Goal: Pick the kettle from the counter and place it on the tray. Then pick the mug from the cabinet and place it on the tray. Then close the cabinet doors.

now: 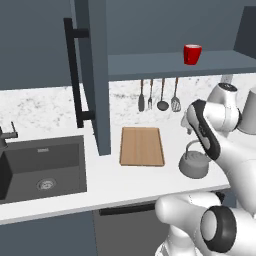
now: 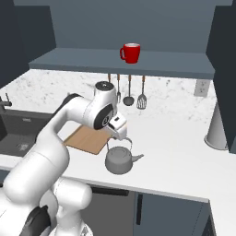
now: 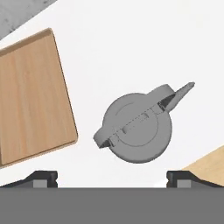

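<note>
I read no brand, label or writing on anything; the kettle (image 3: pixel 138 131) is squat, smooth grey metal with an arched loop handle and short spout, standing on the plain white bench (image 1: pixel 115 177) just beside the tray (image 1: pixel 142 146), a flat rectangular wooden board with visible grain; my tool (image 3: pixel 111 177) hangs above the kettle, tips spread wide, holding nothing; the glossy red mug (image 2: pixel 131 53) sits on the cabinet shelf (image 2: pixel 69 60).

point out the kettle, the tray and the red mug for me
kettle (image 3: pixel 139 133): hand view, on the round lid, under the handle.
tray (image 1: pixel 142 146): left base view, on the bare middle of the wooden board.
mug (image 2: pixel 132 54): right base view, on the red side wall, right of its handle.
</note>
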Robot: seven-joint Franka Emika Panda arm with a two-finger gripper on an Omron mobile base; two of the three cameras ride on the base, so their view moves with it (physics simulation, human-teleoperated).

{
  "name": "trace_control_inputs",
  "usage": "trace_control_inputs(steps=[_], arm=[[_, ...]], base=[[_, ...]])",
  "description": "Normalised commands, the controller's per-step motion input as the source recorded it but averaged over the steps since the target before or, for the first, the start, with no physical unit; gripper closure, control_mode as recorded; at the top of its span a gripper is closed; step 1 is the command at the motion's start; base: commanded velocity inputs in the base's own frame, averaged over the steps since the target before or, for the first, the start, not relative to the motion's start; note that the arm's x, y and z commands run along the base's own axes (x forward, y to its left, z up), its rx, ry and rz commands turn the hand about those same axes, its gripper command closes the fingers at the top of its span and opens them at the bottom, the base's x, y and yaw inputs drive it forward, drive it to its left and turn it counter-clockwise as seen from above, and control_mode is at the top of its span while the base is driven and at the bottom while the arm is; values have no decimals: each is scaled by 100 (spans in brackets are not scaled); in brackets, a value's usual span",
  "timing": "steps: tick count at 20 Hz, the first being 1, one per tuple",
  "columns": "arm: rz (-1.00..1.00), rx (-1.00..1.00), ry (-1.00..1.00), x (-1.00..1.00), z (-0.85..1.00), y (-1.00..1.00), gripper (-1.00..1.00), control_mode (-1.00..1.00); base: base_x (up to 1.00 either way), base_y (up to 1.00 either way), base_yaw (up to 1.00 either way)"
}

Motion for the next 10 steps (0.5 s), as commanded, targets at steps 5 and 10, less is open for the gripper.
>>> trace_control_inputs(steps=[5, 10], arm=[[-14, -1, 21, 64, -19, -5, -100, -100], [-11, 0, 13, 35, -30, -7, -100, -100]], base=[[0, 0, 0], [0, 0, 0]])
